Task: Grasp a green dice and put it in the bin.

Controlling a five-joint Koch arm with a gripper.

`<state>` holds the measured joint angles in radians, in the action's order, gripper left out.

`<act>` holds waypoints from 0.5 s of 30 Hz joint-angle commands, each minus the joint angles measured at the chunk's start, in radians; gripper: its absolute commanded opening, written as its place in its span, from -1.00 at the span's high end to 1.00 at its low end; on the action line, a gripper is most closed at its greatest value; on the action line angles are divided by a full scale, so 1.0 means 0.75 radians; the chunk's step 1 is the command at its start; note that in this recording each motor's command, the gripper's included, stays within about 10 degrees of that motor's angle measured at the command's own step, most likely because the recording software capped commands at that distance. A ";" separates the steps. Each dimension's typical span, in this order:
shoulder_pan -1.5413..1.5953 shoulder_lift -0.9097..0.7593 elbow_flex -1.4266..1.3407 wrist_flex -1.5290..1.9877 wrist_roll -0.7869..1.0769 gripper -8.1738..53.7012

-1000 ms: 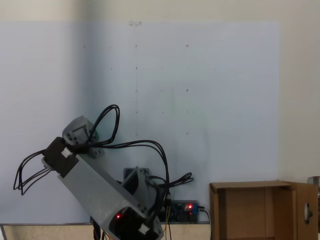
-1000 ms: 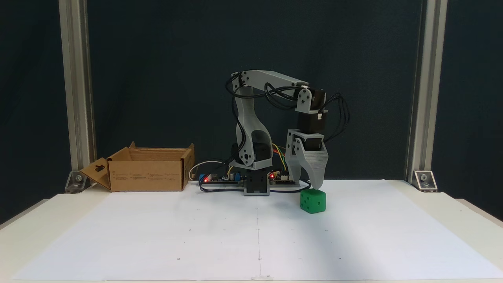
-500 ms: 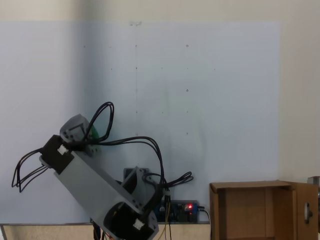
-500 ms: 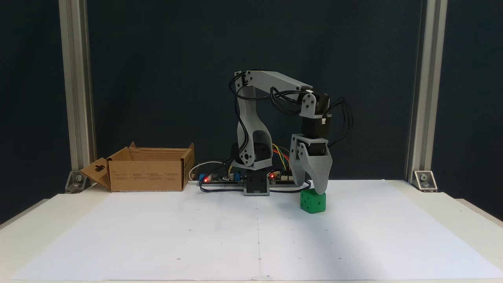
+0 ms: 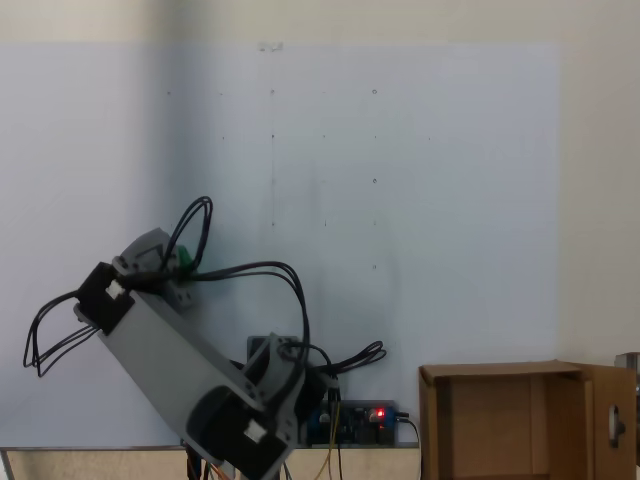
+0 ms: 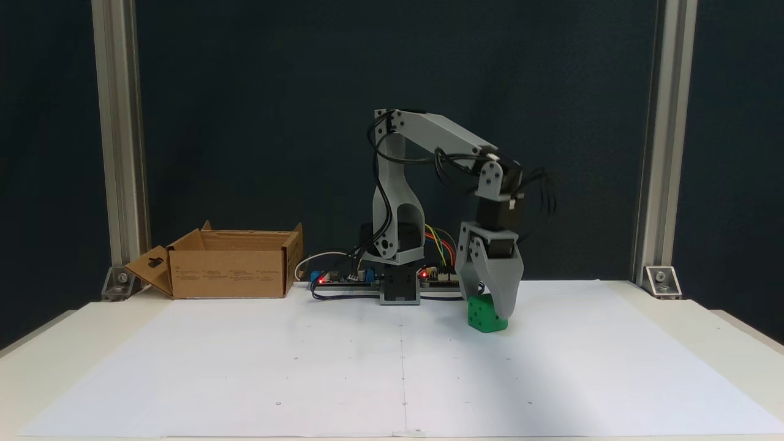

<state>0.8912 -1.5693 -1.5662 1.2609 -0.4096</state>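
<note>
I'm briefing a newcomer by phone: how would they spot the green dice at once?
Start at the grey arm in the middle of the white paper sheet. Follow it down to its hand; the green dice sits on the paper at its tips. It is the scene's one bright green cube.

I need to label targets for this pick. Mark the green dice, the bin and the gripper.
green dice (image 6: pixel 481 315): front-facing fixed view, its left front face with pips.
bin (image 6: pixel 228 274): same view, its printed front wall.
gripper (image 6: pixel 495 315): same view, between the jaw tips, down around the dice.
</note>
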 commanded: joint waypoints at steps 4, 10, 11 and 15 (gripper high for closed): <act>0.002 0.043 0.025 -0.006 -0.076 -0.67; 0.002 0.102 0.025 -0.022 -0.076 -0.66; 0.002 0.108 0.025 -0.025 -0.076 -0.65; 0.002 0.133 0.016 -0.020 -0.076 -0.52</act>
<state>0.8928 -1.4680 -1.5662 1.2517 -0.4096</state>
